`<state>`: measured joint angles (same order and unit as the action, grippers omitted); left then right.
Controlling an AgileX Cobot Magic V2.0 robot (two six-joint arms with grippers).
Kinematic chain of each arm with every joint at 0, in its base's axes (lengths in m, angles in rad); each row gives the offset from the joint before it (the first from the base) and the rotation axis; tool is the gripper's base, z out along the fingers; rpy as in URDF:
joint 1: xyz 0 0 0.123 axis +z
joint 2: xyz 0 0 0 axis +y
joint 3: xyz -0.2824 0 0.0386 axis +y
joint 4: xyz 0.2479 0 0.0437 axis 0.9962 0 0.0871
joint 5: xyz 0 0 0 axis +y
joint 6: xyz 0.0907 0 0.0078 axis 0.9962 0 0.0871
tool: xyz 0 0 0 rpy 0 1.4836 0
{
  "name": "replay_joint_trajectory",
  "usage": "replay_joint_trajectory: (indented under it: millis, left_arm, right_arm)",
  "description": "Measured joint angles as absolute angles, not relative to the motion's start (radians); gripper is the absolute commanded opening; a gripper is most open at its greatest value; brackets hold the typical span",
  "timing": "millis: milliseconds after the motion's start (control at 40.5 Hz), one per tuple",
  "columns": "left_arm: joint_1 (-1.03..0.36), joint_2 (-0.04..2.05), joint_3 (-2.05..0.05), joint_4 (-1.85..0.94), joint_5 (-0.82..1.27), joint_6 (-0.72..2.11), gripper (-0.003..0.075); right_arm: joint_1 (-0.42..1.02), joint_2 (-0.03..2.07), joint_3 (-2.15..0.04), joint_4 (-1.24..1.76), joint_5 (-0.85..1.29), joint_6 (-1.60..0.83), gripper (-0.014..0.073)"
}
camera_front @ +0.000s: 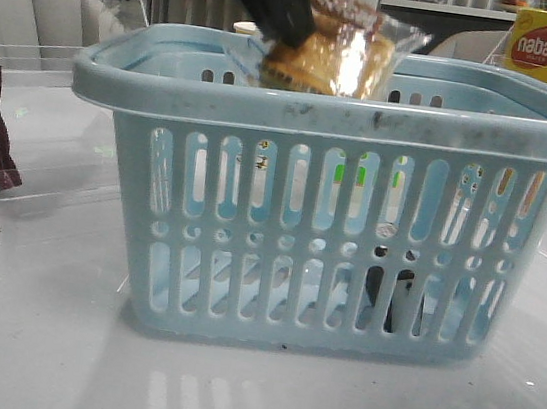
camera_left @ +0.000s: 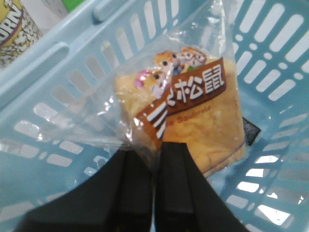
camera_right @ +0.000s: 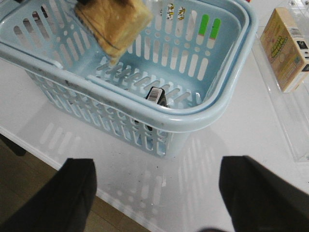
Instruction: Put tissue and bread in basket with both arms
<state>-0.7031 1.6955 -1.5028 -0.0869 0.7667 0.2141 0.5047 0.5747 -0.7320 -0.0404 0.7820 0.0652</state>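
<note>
the tissue (camera_right: 156, 95) already lies on the floor of the basket (camera_front: 345, 123), a small dark pack near one corner, so by my reading the step in hand is the second one: getting the bread (camera_front: 328, 55) in. the left gripper (camera_left: 157, 159) is clenched on the edge of the bread's clear wrapper, its jaws pinched together with plastic between them, and the packet hangs above the basket's open top, over the interior rather than the rim. the next move, i judge, calls for lowering a little and letting go so the bread drops beside the tissue; the wrapper is slippery and held only by its edge, so it may swing. the right gripper (camera_right: 159, 193) hovers outside the basket over the table (camera_right: 231, 145), its fingers spread wide and holding nothing. apart from the tissue the basket holds nothing i can see.
</note>
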Motion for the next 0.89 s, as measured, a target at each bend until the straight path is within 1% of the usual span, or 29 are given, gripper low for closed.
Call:
replay_joint_trajectory:
  millis: [74, 123, 173, 321, 469, 716, 889]
  left_arm:
    - [-0.703, 1.726, -1.503, -0.087, 0.762, 0.214, 0.0395]
    - [-0.703, 1.738, -1.503, -0.087, 0.758, 0.214, 0.0452]
    - [-0.703, 1.742, -1.501, -0.087, 0.754, 0.214, 0.0475]
    - [-0.703, 1.740, -1.503, -0.087, 0.748, 0.214, 0.0476]
    - [-0.703, 1.690, -1.503, -0.087, 0.750, 0.214, 0.0476]
    - [-0.703, 1.490, -1.488, -0.087, 0.794, 0.206, 0.0476]
    - [-0.703, 1.321, -1.381, -0.087, 0.794, 0.194, 0.0476]
  right_arm:
    - [0.505, 0.575, -0.732, -0.040, 0.782, 0.065, 0.0623]
    - [0.505, 0.575, -0.732, -0.040, 0.782, 0.065, 0.0623]
    - [0.505, 0.575, -0.732, -0.040, 0.782, 0.065, 0.0623]
    - [0.505, 0.575, -0.732, -0.040, 0.782, 0.065, 0.0623]
    - [0.505, 0.575, -0.732, -0.040, 0.782, 0.065, 0.0623]
    - [0.505, 0.575, -0.732, -0.040, 0.782, 0.065, 0.0623]
    - [0.505, 0.575, -0.732, -0.040, 0.782, 0.065, 0.0623]
